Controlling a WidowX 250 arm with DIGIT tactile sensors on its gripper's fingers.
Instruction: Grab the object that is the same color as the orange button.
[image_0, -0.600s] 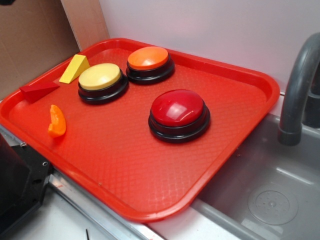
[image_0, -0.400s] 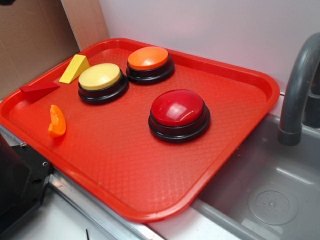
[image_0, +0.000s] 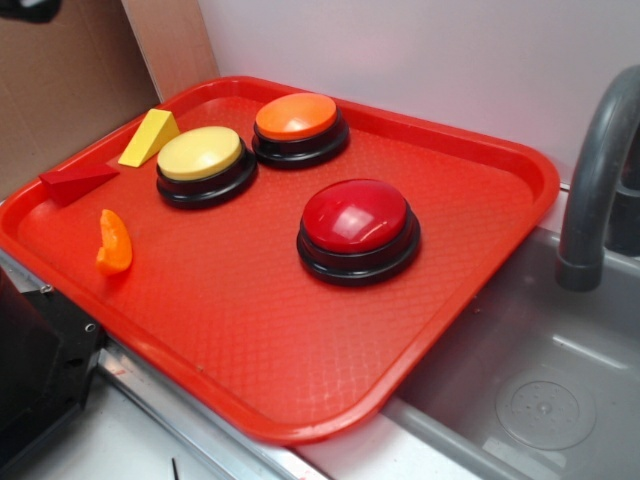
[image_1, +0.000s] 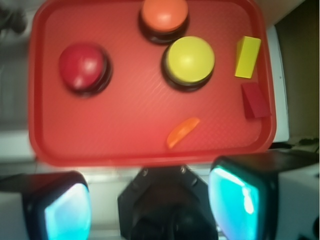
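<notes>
Your hand hangs high above the red tray, fingers spread wide, holding nothing. The orange slice lies alone, lower centre of the wrist frame, apart from the orange button, so you likely have clear access.

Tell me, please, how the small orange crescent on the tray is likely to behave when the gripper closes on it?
The orange crescent looks like glossy moulded plastic, so probably rigid and light. Its shine and curved sides suggest it could slip or squirt from the fingers. It lies loose on the tray, so a nudge would likely slide it.
</notes>
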